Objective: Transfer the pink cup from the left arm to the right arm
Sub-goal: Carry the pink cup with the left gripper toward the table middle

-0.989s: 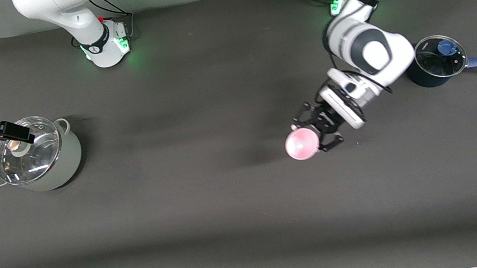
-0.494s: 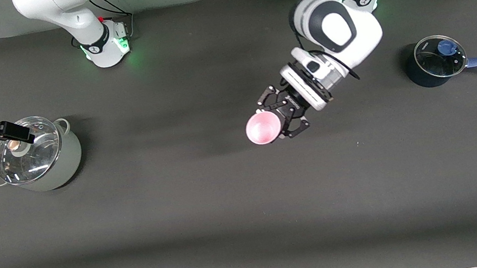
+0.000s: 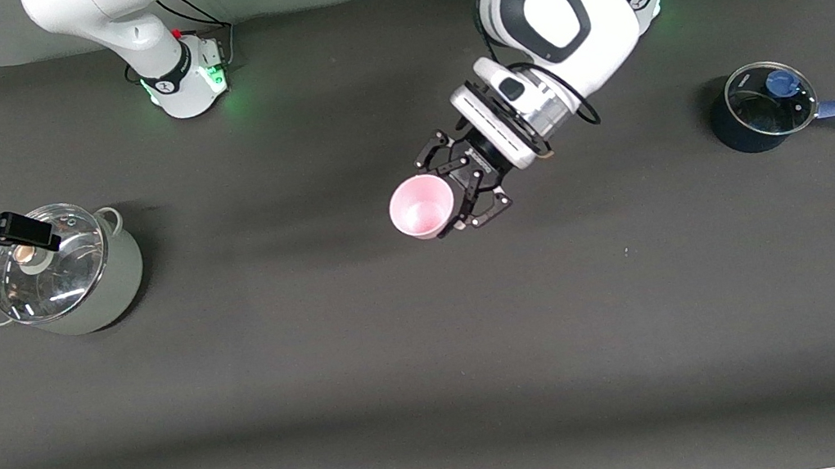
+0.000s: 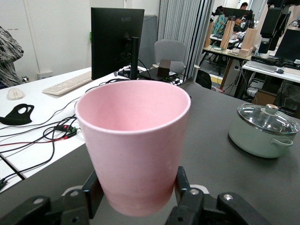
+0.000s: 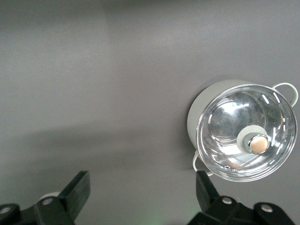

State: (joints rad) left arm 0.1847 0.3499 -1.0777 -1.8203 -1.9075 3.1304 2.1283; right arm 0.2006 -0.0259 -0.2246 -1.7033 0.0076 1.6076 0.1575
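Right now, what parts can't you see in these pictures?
- Pink cup underside: left wrist view, turned away from the camera.
- Right arm middle part: front view, runs out past the edge; the right gripper shows open over the pale pot.
- Inside the pale pot: front and right wrist views, glare on its glass lid.
- Inside the blue-handled saucepan: front view, lidded and too small.

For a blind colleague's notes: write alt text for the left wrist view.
An upright pink cup fills the view, clamped near its base by the left gripper. A pale green pot with a glass lid stands farther off on the dark table; office desks and a monitor form the backdrop.
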